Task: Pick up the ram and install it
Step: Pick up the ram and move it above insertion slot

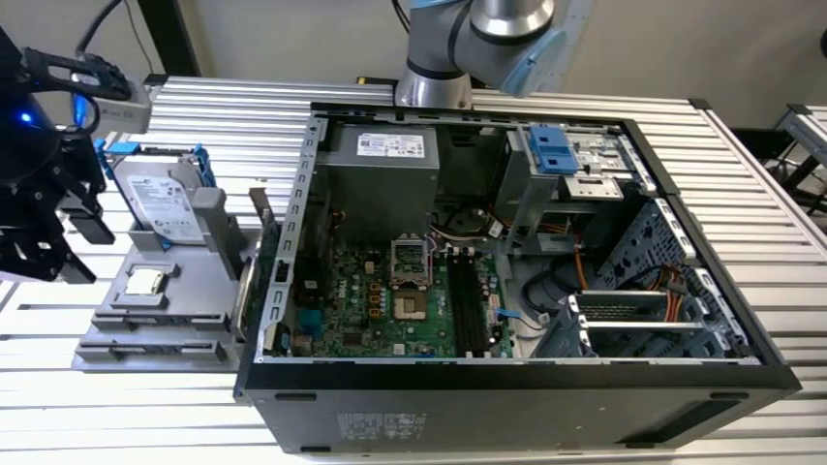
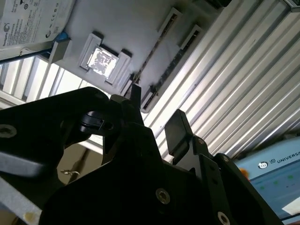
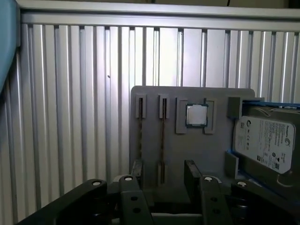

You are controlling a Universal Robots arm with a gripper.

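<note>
Ram [image 3: 162, 136] edge-on in holder [image 3: 211, 154] slot, facing spread pincer [image 3: 163, 165].

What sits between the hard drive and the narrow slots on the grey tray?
The square silver chip, seated in its own recess, as the first wrist view shows.

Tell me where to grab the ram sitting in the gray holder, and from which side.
Grip the ram by its exposed long top edge, fingers on its two flat faces, mid-length, coming straight down from above. It stands on edge in a narrow slot of the gray holder, whose walls seem to cover everything lower.
</note>
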